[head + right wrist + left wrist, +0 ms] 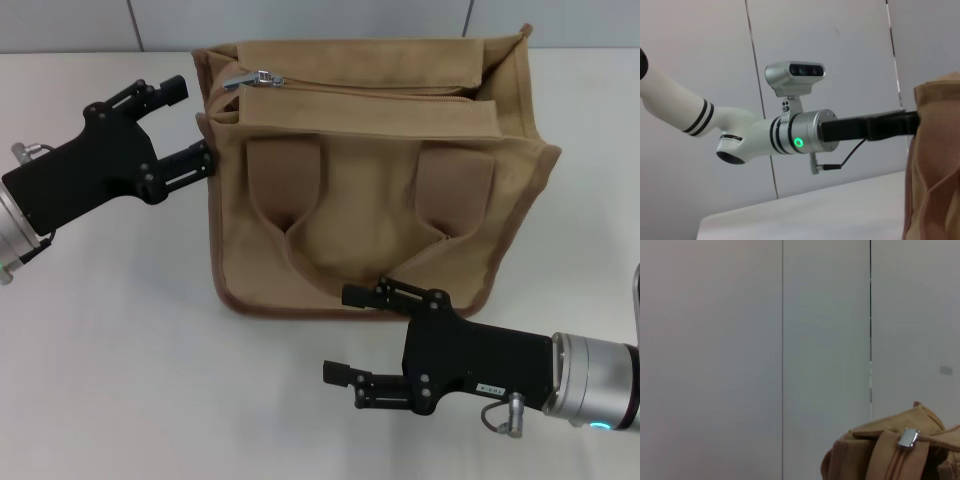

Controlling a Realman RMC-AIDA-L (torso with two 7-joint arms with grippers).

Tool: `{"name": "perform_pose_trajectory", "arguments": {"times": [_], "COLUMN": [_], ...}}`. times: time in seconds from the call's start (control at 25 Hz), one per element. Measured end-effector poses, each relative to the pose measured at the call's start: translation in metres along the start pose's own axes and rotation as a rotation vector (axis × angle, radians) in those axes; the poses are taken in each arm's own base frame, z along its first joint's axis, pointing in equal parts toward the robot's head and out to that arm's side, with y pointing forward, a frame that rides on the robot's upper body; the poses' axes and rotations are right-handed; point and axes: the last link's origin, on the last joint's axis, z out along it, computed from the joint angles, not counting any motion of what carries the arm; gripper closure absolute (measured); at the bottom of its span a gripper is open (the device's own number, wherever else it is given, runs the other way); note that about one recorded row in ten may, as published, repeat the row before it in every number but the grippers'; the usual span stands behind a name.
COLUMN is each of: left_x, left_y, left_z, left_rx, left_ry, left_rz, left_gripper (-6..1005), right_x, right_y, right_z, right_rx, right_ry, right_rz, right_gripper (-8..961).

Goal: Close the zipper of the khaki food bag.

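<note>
The khaki food bag [370, 180] stands on the white table, its two strap handles lying flat on the front face. The zipper [360, 90] runs along the bag's top, and its silver pull tab [255, 79] sits at the left end. My left gripper [192, 125] is open at the bag's left end, its near finger touching the bag's side just below the pull tab. The left wrist view shows the pull tab [908, 437] on the bag's top [880, 450]. My right gripper [342, 333] is open and empty, just in front of the bag's front edge.
The white table [110, 330] stretches to the left and front of the bag. A grey panelled wall stands behind it. The right wrist view shows my left arm [790, 135] reaching to the bag's edge [935, 165].
</note>
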Motion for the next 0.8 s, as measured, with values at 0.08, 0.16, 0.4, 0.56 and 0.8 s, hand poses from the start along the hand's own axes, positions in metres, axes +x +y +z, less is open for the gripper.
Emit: {"name": "perform_pose_trajectory", "arguments": {"times": [0.08,0.16,0.4,0.56,0.8], "left_x": [-0.001,-0.002,0.004,0.006,0.006], "left_y": [0.001,0.001,-0.005,-0.008,-0.005], "left_z": [0.0,0.001,0.007,0.01,0.015], "left_rx": [-0.004,0.0,0.073,0.122,0.104], "left_ry": [-0.007,-0.003,0.075,0.128,0.127], "left_rz": [0.002,0.001,-0.012,0.005,0.018], "left_gripper": [191,191,191,191,220], "right_x": [-0.001,-0.002,-0.003,-0.003,-0.003], "right_y": [-0.002,-0.003,-0.005,-0.005,-0.007], "right_z": [0.001,0.002,0.005,0.005,0.005], "right_rx": [0.005,0.009,0.005,0.011,0.018], "right_ry": [-0.003,-0.004,-0.004,0.0,0.002], "right_rz": [-0.006,-0.018,-0.029,-0.029,-0.032], "right_gripper": [119,119,119,119,119]}}
